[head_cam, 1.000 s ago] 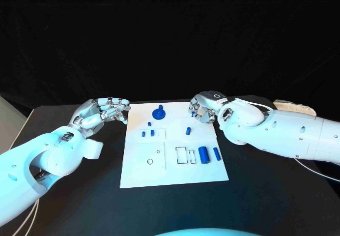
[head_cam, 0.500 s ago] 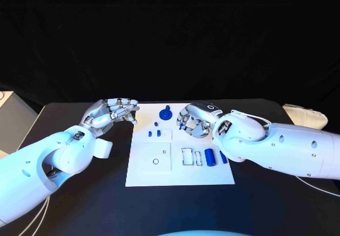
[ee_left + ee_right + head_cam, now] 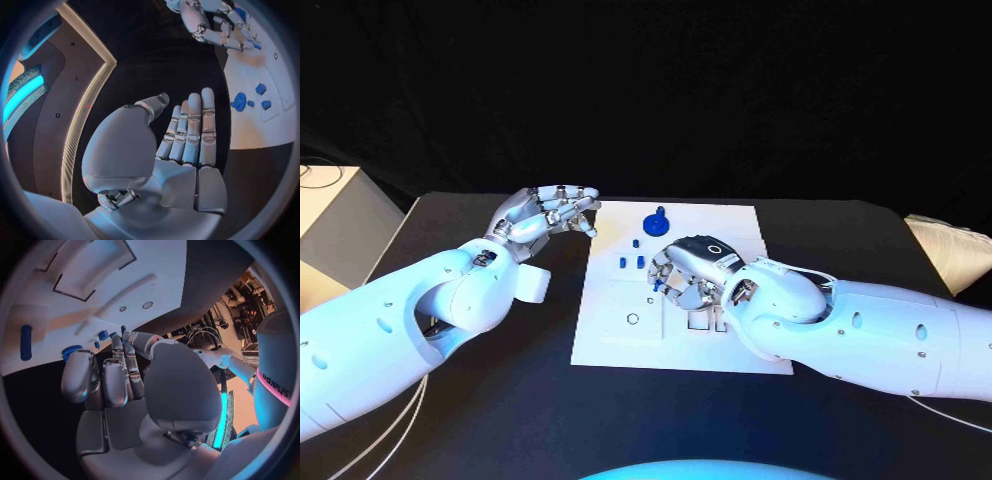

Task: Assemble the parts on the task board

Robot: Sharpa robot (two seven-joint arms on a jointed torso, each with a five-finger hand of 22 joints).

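Observation:
The white task board [image 3: 733,225] lies in the middle of the black table. A blue gear-shaped part [image 3: 658,222] sits near its far edge, with three small blue pegs [image 3: 635,262] just nearer. My right hand [image 3: 682,275] hovers over the board's middle, fingers bent downward. A bit of blue [image 3: 651,290] shows at its fingertips: a peg that it holds. In the right wrist view the right hand [image 3: 119,385] has a bare palm, and a long blue cylinder [image 3: 25,342] lies on the board [image 3: 125,270]. My left hand [image 3: 557,212] hangs off the board's far left corner, holding nothing.
A pale box [image 3: 329,215] stands beyond the table's left edge and a light cloth bundle [image 3: 956,245] lies at the right edge. The board has a small ring hole [image 3: 633,319] near its front left. Bare black table [image 3: 488,400] surrounds the board.
The head camera has shifted, so the whole scene sits differently. My right hand has come from the board's far right corner down over its middle, carrying a peg at its fingertips.

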